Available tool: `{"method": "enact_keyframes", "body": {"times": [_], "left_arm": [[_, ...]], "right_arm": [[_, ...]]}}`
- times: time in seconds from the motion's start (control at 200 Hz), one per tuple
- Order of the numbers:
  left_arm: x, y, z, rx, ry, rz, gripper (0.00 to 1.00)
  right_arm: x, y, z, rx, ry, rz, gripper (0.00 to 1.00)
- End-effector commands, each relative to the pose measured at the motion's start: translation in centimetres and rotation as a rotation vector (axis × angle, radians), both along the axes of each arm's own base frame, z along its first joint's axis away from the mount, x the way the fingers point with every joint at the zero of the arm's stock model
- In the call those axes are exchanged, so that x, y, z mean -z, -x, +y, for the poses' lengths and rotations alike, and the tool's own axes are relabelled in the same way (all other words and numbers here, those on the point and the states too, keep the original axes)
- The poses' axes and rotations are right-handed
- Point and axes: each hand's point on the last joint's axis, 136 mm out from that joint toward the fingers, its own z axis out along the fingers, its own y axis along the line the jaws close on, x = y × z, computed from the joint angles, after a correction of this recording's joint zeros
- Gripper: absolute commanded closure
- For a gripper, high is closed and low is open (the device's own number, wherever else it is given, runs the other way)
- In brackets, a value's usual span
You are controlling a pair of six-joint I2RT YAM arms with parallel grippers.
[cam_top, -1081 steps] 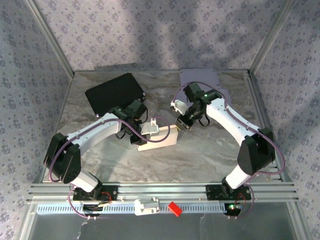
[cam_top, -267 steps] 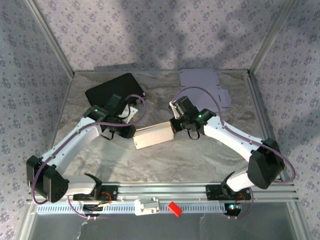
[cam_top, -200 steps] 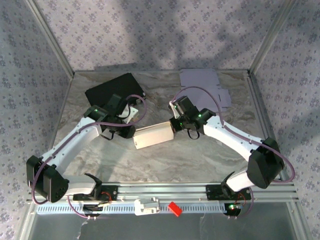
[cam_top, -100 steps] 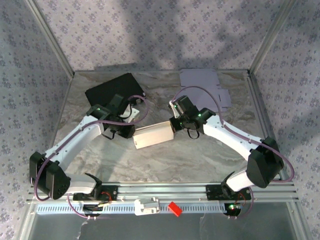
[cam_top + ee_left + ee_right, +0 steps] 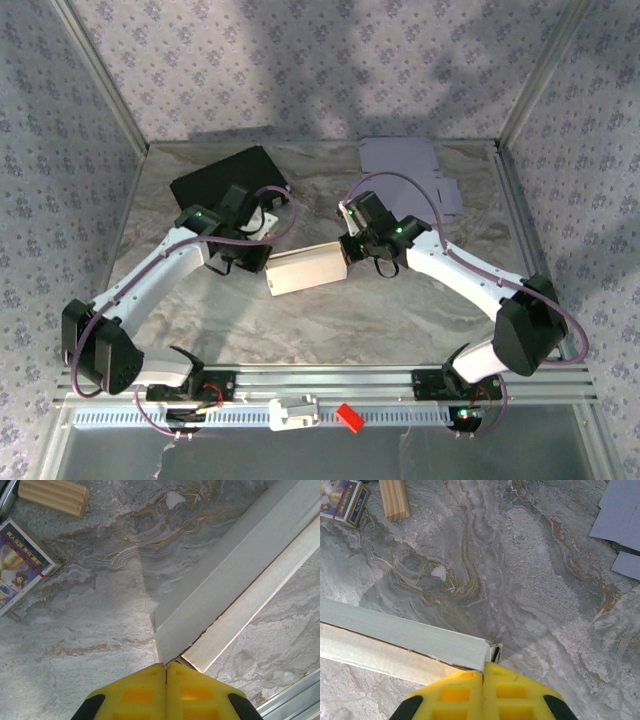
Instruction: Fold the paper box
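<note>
Top external, left gripper now closed at paper box end, perhaps nipping it, right gripper stays shut opposite.

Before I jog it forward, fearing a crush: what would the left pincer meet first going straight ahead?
The paper box: its end corner sits right at the shut left pincer tips, apparently touching.

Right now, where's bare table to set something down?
Free: near strip between paper box and base rail; back middle between black pad and purple sheet. Crowded: centre, left gripper and right gripper at the box's ends.
</note>
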Motion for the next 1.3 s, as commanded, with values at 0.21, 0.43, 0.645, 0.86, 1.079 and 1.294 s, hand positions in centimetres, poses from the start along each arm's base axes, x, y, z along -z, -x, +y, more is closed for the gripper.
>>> {"method": "enact_keyframes", "body": {"times": [0.21,0.43,0.645,0.86,1.079,1.294], "left_arm": [[-1.3,0.2,-1.0,-0.208,0.095,0.102,1.00],[-1.2,-0.1,-1.6,-0.345,0.143,0.174,1.00],[-1.6,-0.4,-1.9,-0.411,0.175,0.239,1.00],[-1.4,-0.6,-2.5,-0.434,0.207,0.290,1.00],[-1.2,-0.4,-2.4,-0.434,0.207,0.304,1.00],[-1.3,-0.8,-2.6,-0.451,0.244,0.310,1.00]], "right_arm": [[0.0,0.5,0.4,0.037,0.004,0.017,1.00],[0.3,0.7,0.7,0.074,-0.015,0.021,1.00],[0.2,0.6,0.6,0.081,-0.005,0.019,1.00],[0.5,0.6,0.6,0.084,-0.004,0.034,1.00],[0.5,0.4,0.5,0.088,-0.001,0.041,1.00],[0.6,0.3,0.6,0.094,-0.005,0.042,1.00]]}}
